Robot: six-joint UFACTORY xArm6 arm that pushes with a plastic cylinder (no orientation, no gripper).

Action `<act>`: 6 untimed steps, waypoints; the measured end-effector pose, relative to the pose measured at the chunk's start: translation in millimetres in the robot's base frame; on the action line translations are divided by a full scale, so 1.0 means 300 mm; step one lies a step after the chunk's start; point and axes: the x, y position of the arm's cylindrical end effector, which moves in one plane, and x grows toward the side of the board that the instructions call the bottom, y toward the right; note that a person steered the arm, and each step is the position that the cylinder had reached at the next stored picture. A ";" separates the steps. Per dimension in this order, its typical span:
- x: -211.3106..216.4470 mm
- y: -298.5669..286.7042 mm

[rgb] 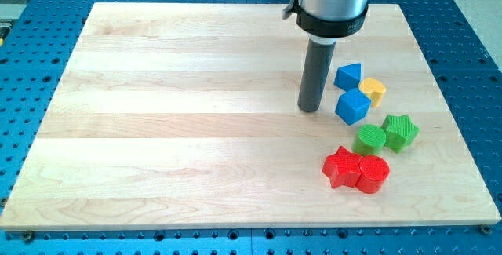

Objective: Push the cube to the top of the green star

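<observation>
Pincer: none shows in your camera view, so you cannot tell its state. My tip (309, 111) stands on the bench (157, 90) just beside the blue cube (352, 107), at its 9 o'clock. You find that cube at 10 o'clock from the green star (401, 132), near but apart.

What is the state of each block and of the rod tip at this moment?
my tip: on the board, just left of the blue cube, small gap.
blue cube: flat, touching the yellow block.
blue block: above the cube, shape unclear.
yellow block: partly hidden behind the cube.
green star: flat, beside the green cylinder.
green cylinder: upright.
red star: touching the red cylinder.
red cylinder: upright.
</observation>
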 end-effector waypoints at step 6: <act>0.082 0.179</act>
